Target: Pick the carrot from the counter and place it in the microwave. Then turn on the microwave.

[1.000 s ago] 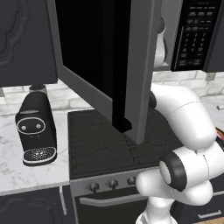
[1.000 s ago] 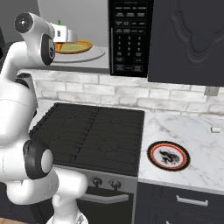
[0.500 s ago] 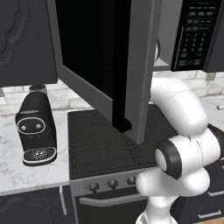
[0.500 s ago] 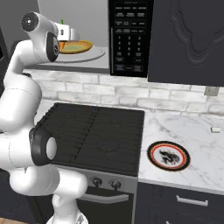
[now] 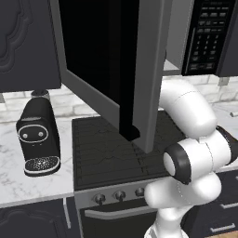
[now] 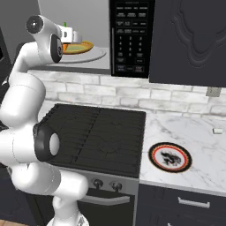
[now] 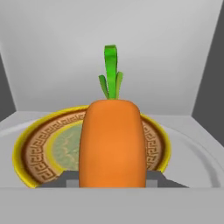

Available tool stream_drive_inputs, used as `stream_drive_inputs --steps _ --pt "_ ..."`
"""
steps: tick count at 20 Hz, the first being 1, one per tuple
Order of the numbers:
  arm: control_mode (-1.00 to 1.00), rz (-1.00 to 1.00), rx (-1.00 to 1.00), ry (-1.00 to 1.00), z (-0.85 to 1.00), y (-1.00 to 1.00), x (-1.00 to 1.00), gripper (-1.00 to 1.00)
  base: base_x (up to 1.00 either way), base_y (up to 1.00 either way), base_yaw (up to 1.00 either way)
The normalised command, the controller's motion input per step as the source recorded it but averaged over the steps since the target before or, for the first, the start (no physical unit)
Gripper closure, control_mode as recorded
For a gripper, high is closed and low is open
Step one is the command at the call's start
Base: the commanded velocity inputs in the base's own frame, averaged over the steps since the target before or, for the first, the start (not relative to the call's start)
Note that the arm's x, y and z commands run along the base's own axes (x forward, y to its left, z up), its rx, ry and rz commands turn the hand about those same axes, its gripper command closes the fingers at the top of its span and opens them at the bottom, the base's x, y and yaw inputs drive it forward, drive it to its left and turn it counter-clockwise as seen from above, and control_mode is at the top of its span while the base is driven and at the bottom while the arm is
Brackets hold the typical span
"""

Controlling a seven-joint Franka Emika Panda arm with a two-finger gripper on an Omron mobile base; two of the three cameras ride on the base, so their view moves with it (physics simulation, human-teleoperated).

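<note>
The gripper [image 6: 70, 35] is closed on the carrot [image 7: 112, 142], pinching it low on its body, with the green top pointing away from the hand toward the back wall of the microwave [image 6: 130, 37]. In the hand view the carrot hangs over a yellow-rimmed plate [image 7: 39, 146] that sits on the turntable [image 7: 192, 153] inside the cavity; whether its underside touches the plate cannot be told. In the right base view the hand is just inside the open cavity, beside the black button panel [image 6: 129, 39]. The main risk, as a judgement, is in the release: the carrot is round and tapered, so if the fingers part while it is above the plate it may roll off the rim onto the turntable, or back toward the opening and out. A second risk is the withdrawal, since the arm is folded tightly under the cavity and the open door [image 5: 116, 79] hangs out over the stove [image 5: 116, 148] close to the arm, so a wide swing could knock it. Closing that door and pressing the right button are yet to be done; a carrot lying near the front edge could block the door. The red-rimmed plate [image 6: 170, 157] on the counter [image 6: 198, 145] is well apart and unlikely to interfere.
</note>
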Motion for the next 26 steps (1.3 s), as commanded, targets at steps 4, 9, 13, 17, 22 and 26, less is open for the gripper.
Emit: stream_drive_inputs --steps 4,9,13,17,22,26 --pt "-1.0 0.0 0.0 0.0 -0.06 0.07 0.26 1.0 0.0 0.0 0.0" --pt "-1.0 0.0 0.0 0.0 -0.02 0.08 0.27 1.0 0.0 0.0 0.0" --pt "-1.0 0.0 0.0 0.0 0.0 0.06 0.28 1.0 0.0 0.0 0.0" --pt "-1.0 0.0 0.0 0.0 0.0 0.06 0.3 1.0 0.0 0.0 0.0" --pt "-1.0 0.0 0.0 0.0 0.0 0.07 0.3 1.0 0.0 0.0 0.0" --pt "-1.0 0.0 0.0 0.02 0.0 0.07 0.25 1.0 0.0 0.0 0.0"
